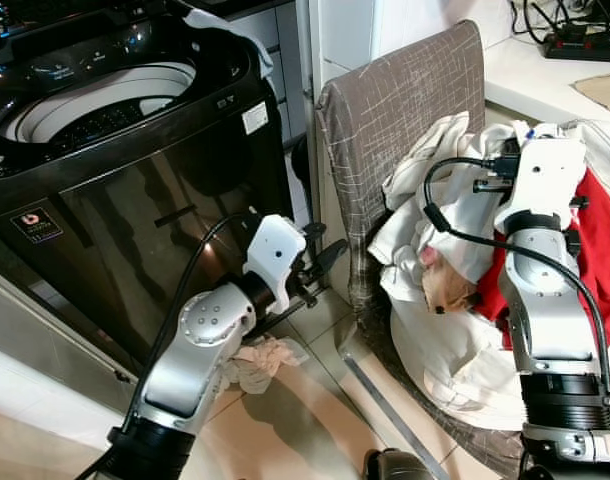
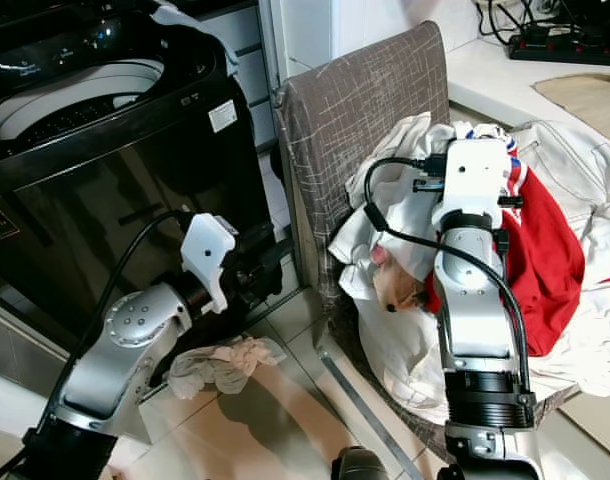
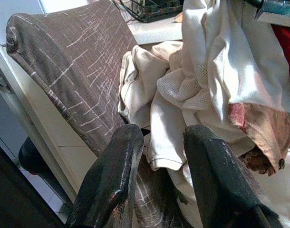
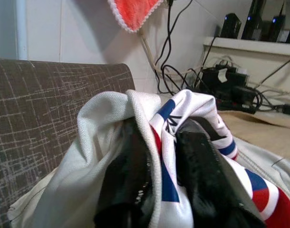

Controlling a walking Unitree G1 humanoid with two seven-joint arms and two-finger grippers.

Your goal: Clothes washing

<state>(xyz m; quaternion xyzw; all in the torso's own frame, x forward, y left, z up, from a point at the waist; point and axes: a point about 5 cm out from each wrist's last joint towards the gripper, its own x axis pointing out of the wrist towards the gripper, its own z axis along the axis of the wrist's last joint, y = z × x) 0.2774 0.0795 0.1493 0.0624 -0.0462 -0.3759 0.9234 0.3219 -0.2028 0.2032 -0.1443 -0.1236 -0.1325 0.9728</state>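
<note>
While the right gripper [image 4: 157,190] is clamped on a white garment [image 4: 111,123] atop the laundry pile [image 1: 405,110], lift straight up to free trailing sleeves. The washing machine [image 1: 115,110] waits at ten o'clock; the left gripper [image 3: 157,185], fingers apart, is empty.

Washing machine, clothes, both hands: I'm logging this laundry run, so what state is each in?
washing machine: lid open, drum showing.
right hand: shut on the striped garment atop the laundry pile.
left hand: open, holding nothing, aimed at the pile.
chair: heaped with clothes, fabric backrest upright.
cloth on floor: crumpled on the tiles by the machine.
</note>
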